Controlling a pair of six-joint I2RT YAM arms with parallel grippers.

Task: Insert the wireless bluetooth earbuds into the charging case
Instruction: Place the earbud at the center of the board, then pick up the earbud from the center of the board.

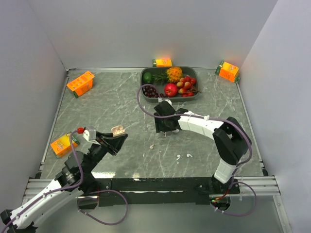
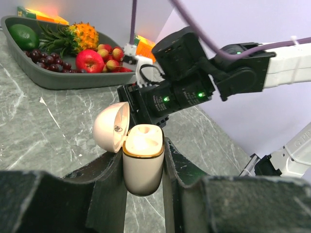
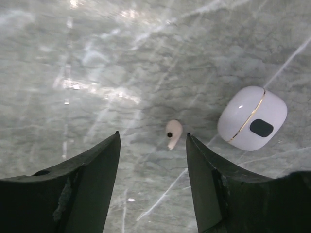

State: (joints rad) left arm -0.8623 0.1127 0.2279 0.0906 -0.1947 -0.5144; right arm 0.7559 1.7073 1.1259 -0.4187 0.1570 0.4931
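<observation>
Bearing an illegible logo (image 2: 118,128), the charging case (image 2: 142,165) gapes.

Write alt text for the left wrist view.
The left gripper clamps the cream charging case upright, its lid open. Behind it hangs the right arm's black wrist, with a fruit tray on the marble table.

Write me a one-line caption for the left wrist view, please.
Left gripper clamps the cream-beige rounded plastic charging case upright, lid open, before a dark grey tray of fruit.
</observation>
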